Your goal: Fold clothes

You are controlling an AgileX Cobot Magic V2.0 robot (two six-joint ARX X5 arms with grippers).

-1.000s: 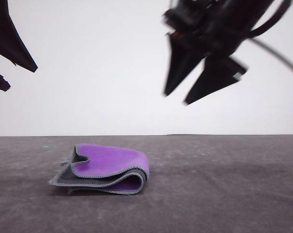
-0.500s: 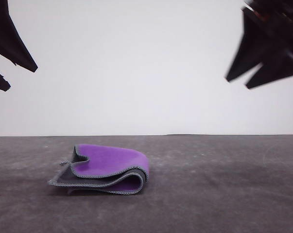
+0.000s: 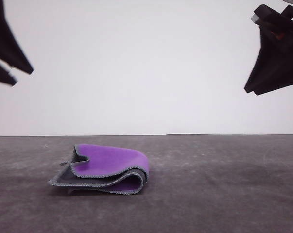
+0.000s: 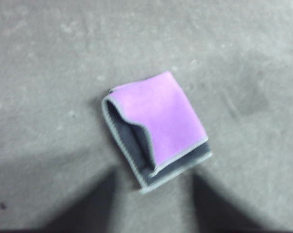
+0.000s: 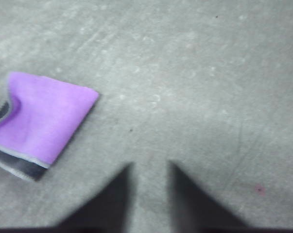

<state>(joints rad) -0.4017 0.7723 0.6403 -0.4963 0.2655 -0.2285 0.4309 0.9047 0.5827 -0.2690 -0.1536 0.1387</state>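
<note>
The cloth [image 3: 105,169] lies folded on the table [image 3: 224,194], purple outermost, so folding looks mostly done. Both grippers, left [image 3: 12,73] and right [image 3: 255,90], hang high, apparently spread and empty.

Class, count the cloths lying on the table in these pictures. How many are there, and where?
1. A single folded purple-and-grey cloth lies on the grey table, left of centre in the front view, with both pincers raised clear of it.
</note>
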